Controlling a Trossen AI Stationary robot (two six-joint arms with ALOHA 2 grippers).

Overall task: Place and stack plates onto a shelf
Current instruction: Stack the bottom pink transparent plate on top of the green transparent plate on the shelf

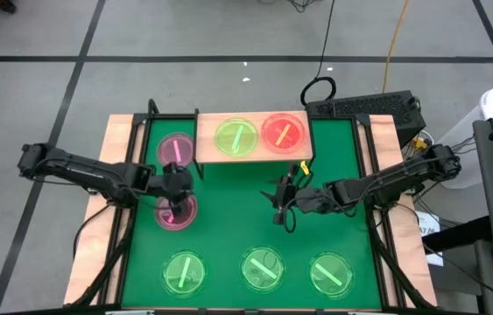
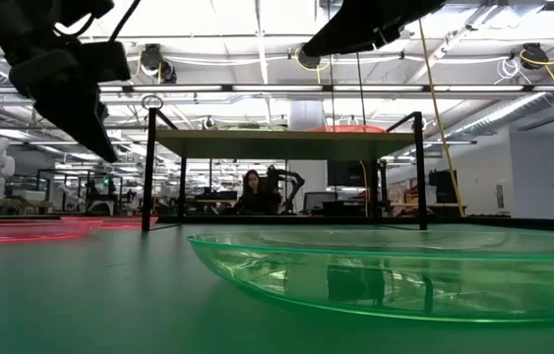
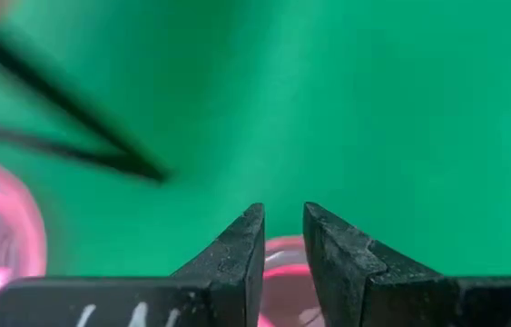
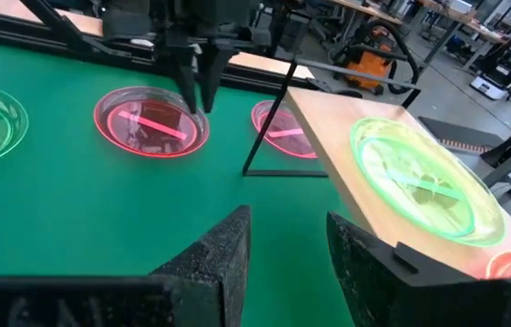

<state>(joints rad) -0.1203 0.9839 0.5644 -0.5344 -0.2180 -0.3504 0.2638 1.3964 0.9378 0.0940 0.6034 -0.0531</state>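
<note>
Shelf: pale board on black legs, at the mat's far edge.
On shelf: green plate, red plate, side by side.
Pink plate: translucent, bright bar across it, on the mat.
Left gripper: over that plate's rim, fingers narrowly parted, empty.
Right gripper: mid-mat, parted, empty.

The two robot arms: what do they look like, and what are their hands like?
Both are slim, dark, jointed arms. The left gripper ends in two black wedge-shaped fingers with a rough, grainy surface and white markings at their base. The right gripper has matching black textured fingers. Thin black cables trail along the right arm.
</note>
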